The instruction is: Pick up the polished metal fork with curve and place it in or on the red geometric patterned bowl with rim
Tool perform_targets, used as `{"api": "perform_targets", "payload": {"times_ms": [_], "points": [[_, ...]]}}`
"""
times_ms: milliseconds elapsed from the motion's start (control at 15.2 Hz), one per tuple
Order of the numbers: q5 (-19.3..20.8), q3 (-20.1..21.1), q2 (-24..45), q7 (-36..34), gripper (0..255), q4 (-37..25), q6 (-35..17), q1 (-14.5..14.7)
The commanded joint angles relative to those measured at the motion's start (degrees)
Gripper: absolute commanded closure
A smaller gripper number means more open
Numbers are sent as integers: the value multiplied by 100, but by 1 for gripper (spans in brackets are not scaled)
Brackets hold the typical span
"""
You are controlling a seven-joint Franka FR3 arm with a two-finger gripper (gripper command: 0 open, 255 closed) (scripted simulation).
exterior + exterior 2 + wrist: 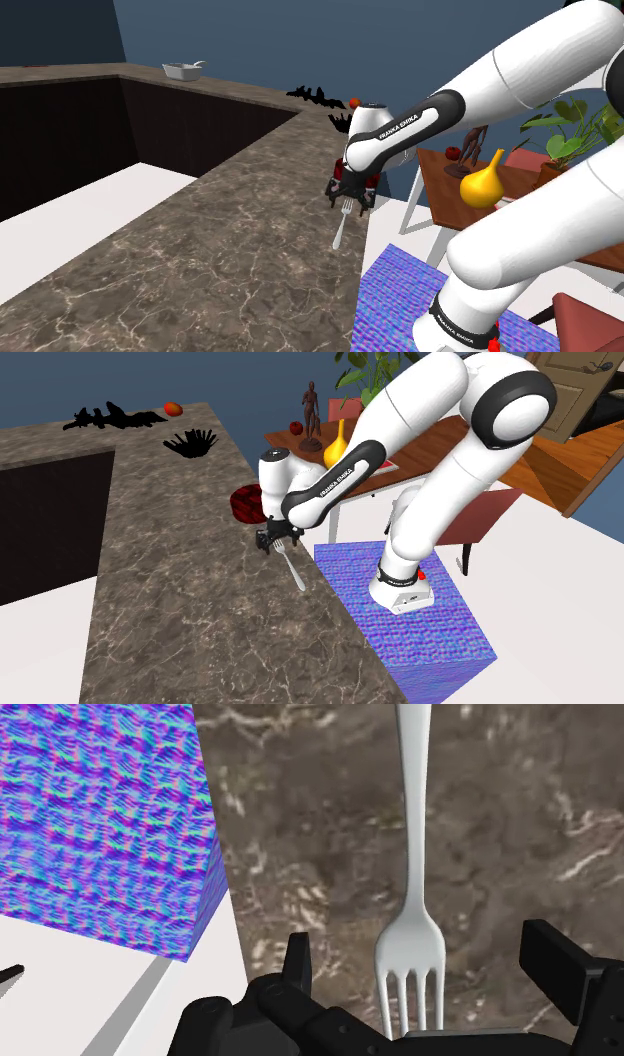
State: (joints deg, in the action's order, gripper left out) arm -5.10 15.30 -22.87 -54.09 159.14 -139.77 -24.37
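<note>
"Wrist view, closest in: what do you see?"

"The end effector (420, 966), with its black fingers (298, 960) spread wide and clasping nothing. The tines of the pale metal fork (413, 894) lie between them and touch neither. The handle runs away from the hand across the brown marbled desk (320, 824)."

"And beside that?"

"The stand (100, 814), a box patterned in blue and purple. It stands right up against the desk."

"What about the shoulder view?"

"The stand (400, 300) is at the lower right. At frame centre the fork (341, 228) lies flat near the desk's (200, 260) right edge, and the end effector (350, 197) hangs over its tines."

"Where is the bowl?"

"In the second exterior view the dark red bowl (243, 504) sits on the desk (170, 612), just up and left of the end effector (268, 539). It is near the fork (292, 567) but apart from it. Farther back, at upper middle, a yellow vase (337, 444) stands on a wooden desk (385, 465). At the upper left, flat black shapes (110, 418) lie at the marbled desk's far end."
</note>
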Motion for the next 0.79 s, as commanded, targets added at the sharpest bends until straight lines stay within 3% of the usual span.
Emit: {"api": "perform_targets", "payload": {"times_ms": [0, 330, 396, 726], "points": [[4, 5, 29, -5, 0, 9, -41, -4], [4, 5, 28, -5, 0, 9, -39, -4], [4, 5, 28, -5, 255, 9, -39, -4], [4, 3, 22, -3, 255, 2, -27, -4]]}}
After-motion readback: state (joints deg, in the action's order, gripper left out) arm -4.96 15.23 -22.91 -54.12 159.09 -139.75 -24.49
